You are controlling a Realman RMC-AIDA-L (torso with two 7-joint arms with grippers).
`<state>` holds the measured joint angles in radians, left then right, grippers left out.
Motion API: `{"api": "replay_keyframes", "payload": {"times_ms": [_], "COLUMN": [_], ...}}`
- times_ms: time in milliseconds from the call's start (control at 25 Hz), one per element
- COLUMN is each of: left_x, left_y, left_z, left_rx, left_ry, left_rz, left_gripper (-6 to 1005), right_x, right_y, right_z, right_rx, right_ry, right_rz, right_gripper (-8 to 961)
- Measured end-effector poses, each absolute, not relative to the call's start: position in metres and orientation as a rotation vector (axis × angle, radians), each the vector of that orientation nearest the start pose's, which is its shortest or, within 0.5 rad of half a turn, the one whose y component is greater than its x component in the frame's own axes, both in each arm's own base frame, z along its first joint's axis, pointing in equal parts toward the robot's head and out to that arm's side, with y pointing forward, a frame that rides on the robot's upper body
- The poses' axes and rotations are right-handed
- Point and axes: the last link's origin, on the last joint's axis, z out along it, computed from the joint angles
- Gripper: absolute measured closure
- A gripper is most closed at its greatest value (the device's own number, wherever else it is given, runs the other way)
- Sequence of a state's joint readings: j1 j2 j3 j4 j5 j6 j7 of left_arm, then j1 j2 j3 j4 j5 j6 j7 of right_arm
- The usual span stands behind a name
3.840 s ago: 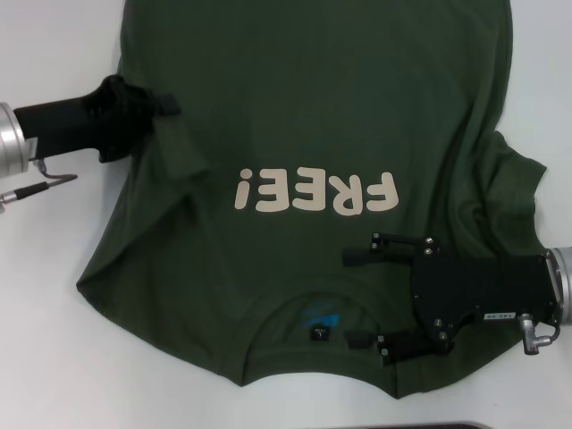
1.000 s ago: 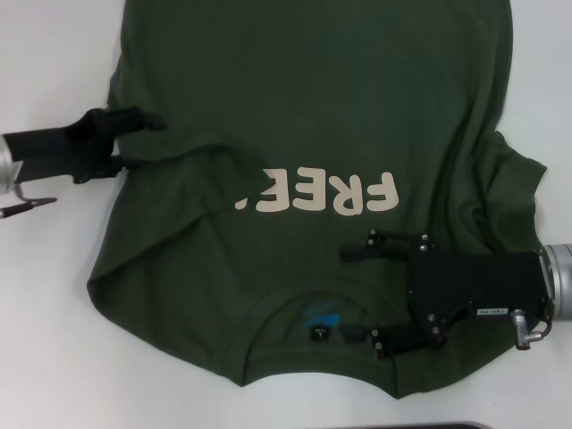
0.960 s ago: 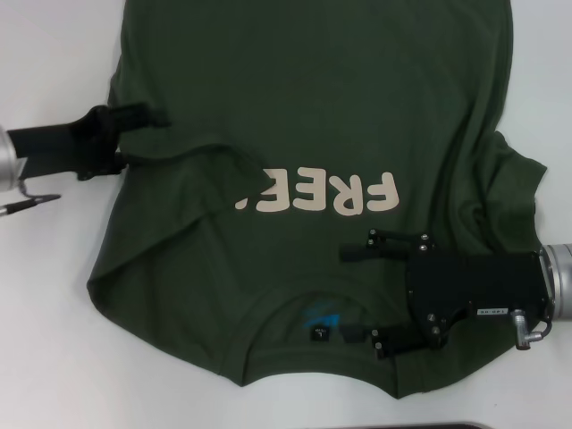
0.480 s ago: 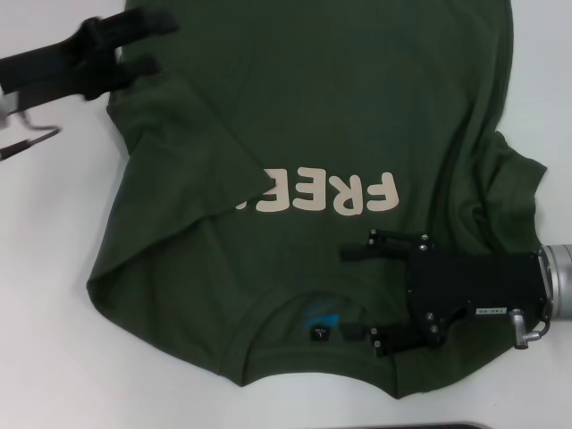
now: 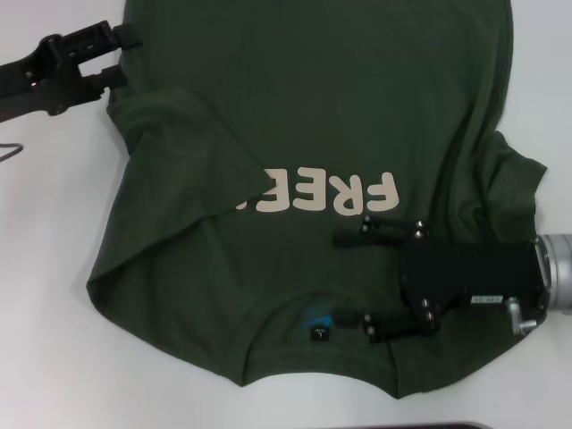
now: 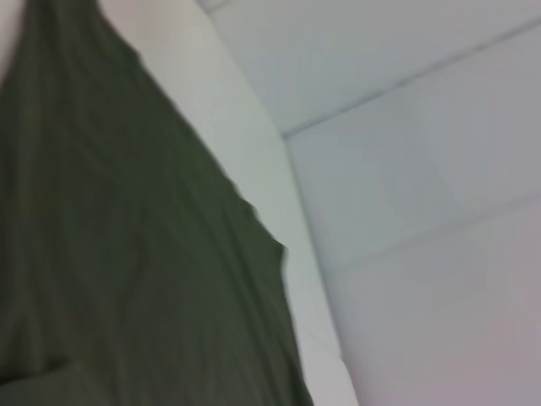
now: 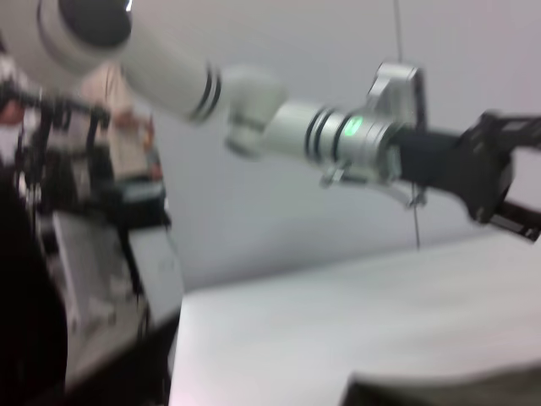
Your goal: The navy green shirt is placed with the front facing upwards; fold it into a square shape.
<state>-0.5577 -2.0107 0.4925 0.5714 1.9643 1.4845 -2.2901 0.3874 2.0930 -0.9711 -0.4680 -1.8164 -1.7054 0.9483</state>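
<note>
The navy green shirt (image 5: 357, 98) lies front up on the white table, with cream "FREE" lettering (image 5: 331, 195) and the neck label (image 5: 320, 332) near me. Its left sleeve (image 5: 188, 152) is folded inward and covers the end of the lettering. My left gripper (image 5: 121, 58) is open and empty at the shirt's far left edge. My right gripper (image 5: 342, 279) is open and empty over the shirt between the lettering and the collar. The left wrist view shows green cloth (image 6: 127, 254). The right wrist view shows the left arm (image 7: 338, 127) far off.
Bare white table (image 5: 45, 313) lies to the left of the shirt and at the near edge. A dark strip (image 5: 447, 426) runs along the table's near edge. Racks and equipment (image 7: 68, 169) stand beyond the table in the right wrist view.
My left gripper pulled the left sleeve inward over the lettering, let it go, and moved away to the far left. My right gripper shifted a little left toward the lettering.
</note>
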Motion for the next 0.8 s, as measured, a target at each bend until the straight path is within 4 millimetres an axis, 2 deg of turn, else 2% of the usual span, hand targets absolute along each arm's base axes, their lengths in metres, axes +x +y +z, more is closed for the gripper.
{"api": "replay_keyframes", "payload": {"times_ms": [200, 360, 480, 600, 680, 800], "left_x": [-0.282, -0.283, -0.290, -0.299, -0.304, -0.307], "left_y": [0.332, 0.309, 0.291, 0.272, 0.258, 0.247], "left_z": [0.060, 0.066, 0.059, 0.047, 0.037, 0.030], "left_rx": [-2.269, -2.467, -2.618, -2.716, -2.731, -2.708], "left_ry": [-1.657, -1.469, -1.320, -1.066, -0.877, -0.766], "left_rz": [-1.046, -0.966, -0.827, -0.789, -0.813, -0.828], "left_gripper": [158, 158, 158, 158, 158, 158], "right_x": [0.251, 0.247, 0.247, 0.247, 0.249, 0.258], "right_y": [0.248, 0.257, 0.262, 0.263, 0.261, 0.258], "right_z": [-0.040, -0.032, -0.029, -0.026, -0.025, -0.018], "right_rx": [-2.847, -2.820, -2.775, -2.729, -2.704, -2.649], "right_ry": [0.512, 0.795, 0.911, 0.979, 1.028, 1.151], "right_rz": [1.195, 1.245, 1.268, 1.315, 1.340, 1.345], "right_gripper": [22, 25, 28, 30, 32, 34]}}
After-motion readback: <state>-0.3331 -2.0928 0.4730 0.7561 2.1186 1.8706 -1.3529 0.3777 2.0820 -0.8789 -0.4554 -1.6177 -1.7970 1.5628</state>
